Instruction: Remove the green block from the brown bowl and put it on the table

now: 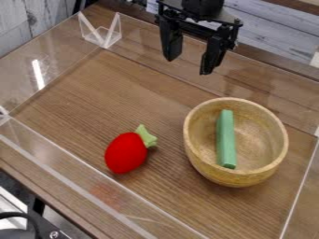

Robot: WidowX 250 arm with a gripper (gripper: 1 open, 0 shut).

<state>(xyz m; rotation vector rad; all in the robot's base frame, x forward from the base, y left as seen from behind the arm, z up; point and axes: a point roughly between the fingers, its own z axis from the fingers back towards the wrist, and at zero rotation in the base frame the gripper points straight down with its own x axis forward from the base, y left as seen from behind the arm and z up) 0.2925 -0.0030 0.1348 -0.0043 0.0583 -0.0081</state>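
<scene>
The green block (226,139), 1 long flat matte bar, lies inside the brown bowl (200,149), leaning along its curved wall, so it likely needs a lift over the thick, smooth wooden rim. A red strawberry toy (125,152) rests nearby on the wood-grain table (88,93). The gripper (189,51) hangs above, well apart, fingers wide and empty.

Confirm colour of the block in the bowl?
Light green block, lying in the tan bowl; camera view.

You see: worktop (112,89) dark wood-grain, slight sheen; acrylic walls (100,33) clear, glossy; brown bowl (200,154) pale matt wood; green block (227,138) smooth, matt; strawberry toy (125,153) matt red.
</scene>
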